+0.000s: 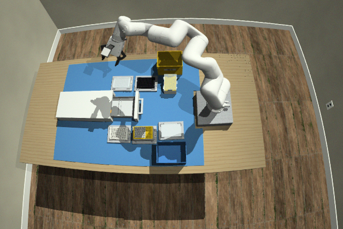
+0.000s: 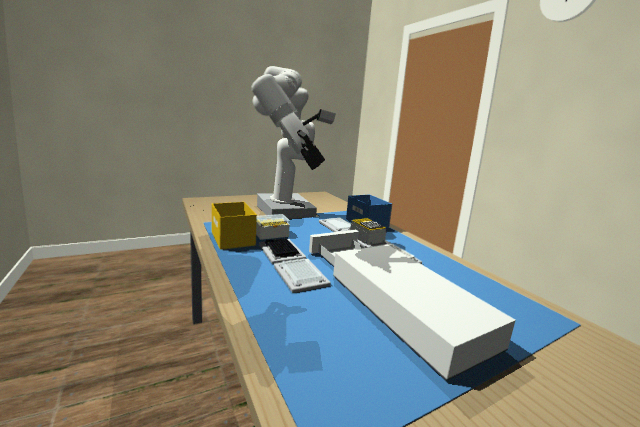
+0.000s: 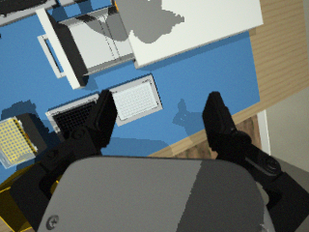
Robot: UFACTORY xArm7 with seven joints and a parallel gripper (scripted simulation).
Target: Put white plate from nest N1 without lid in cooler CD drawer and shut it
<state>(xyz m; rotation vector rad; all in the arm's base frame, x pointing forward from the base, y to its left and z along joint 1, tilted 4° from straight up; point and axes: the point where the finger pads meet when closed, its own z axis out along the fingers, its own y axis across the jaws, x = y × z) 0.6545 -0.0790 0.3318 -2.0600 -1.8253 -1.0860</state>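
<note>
A: Wooden bench [image 1: 235, 148], its largest covering a blue mat [image 1: 83, 143]. What stands on the mat, by size?

B: First the white cooler CD [image 1: 83, 104], a long housing lying toward the left edge of the bench in the top view. Its drawer [image 1: 123, 106] is pulled out toward the arm's base, bar handle [image 1: 141, 105] leading. The drawer floor shows a rib across it and no plate inside.

A: And the arm?

B: The white arm [image 1: 193, 51] rises from a grey pedestal [image 1: 226, 119] near the right edge and bends over the far edge toward the far left corner. Its gripper [image 1: 112, 58] hangs high above that edge, fingers spread fully apart, nothing between them.

A: Next in size?

B: Two bins: a yellow bin [image 1: 169, 61] at the far edge, a dark blue bin [image 1: 169, 152] at the near edge.

A: Where is the white plate?

B: The white plate [image 1: 121, 82] lies flat in its nest, uncovered, between the cooler and the far edge, just beside a black plate [image 1: 146, 82]. The wrist view shows it directly below, between the fingers and well apart from them.

A: Smaller items?

B: A tip box [image 1: 169, 83] before the yellow bin. On the near side lie a speckled white plate [image 1: 119, 133], a yellow-framed plate [image 1: 143, 132] and a lidded white plate [image 1: 170, 130].
</note>
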